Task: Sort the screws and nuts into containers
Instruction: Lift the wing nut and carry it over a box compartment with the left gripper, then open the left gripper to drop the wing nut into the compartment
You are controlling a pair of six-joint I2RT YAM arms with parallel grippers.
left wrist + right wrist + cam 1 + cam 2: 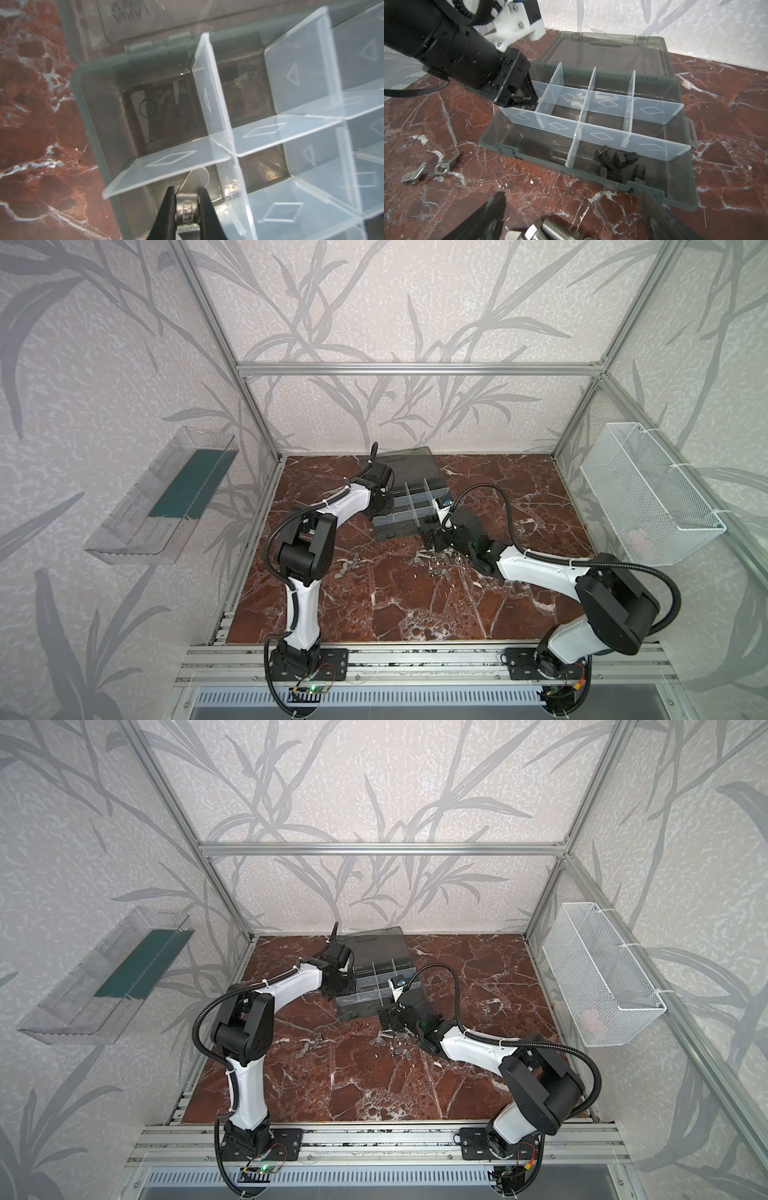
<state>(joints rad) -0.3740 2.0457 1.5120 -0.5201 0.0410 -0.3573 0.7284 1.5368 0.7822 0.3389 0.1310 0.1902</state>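
- Red marble tabletop (415, 601) lies centre frame, leaf-patterned walls (374, 302) around.
- Left gripper (186, 190) pinches a wing nut (186, 205) over the case (79, 83).
- Right gripper (572, 194) gapes wide, empty.

Soft even light; weak shadows; top views bowed at edges; wrist views blur close up; dividers (216, 93) glary.

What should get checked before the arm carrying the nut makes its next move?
1. Lid of the organizer case open: ok.
2. Left tool clamped on the silver wing nut: ok.
3. Left tool above a compartment, inside the case's rim: ok.
4. That compartment holds only wing nuts: cannot tell.
5. Right tool open over the silver bolts: ok.
6. Table cleared of loose wing nuts: not ok.
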